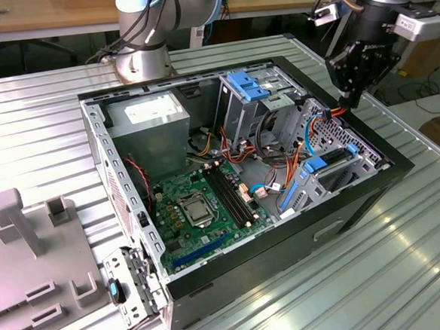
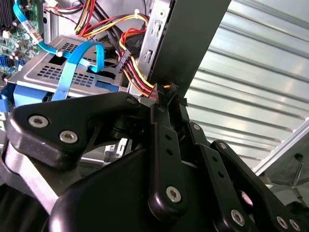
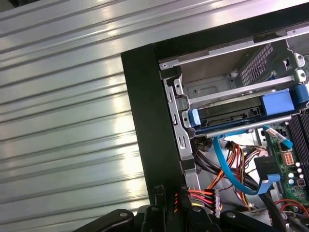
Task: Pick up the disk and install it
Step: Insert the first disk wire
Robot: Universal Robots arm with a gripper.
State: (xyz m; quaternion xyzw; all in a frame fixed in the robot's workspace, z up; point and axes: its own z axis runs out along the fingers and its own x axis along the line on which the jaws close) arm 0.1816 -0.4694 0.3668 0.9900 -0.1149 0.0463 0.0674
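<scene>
The disk (image 3: 227, 115), dark with blue side rails, lies flat inside the metal drive cage (image 3: 227, 89) at the corner of the open computer case (image 1: 235, 277). My gripper (image 1: 349, 101) hovers over the case's edge at the exterior view's right, a short way from the disk. In both wrist views its black fingertips (image 2: 161, 104) are pinched together on a black power connector (image 3: 176, 200) with red, orange and yellow wires (image 2: 137, 77). Those wires trail back into the case beside the cage (image 2: 63, 72).
A light-blue flat cable (image 3: 227, 169) loops near the cage and motherboard (image 1: 200, 204). The grey power-supply box (image 1: 152, 117) sits at the case's rear. A grey fixture plate (image 1: 30, 254) stands at the exterior view's left on the ribbed metal table (image 1: 408, 257).
</scene>
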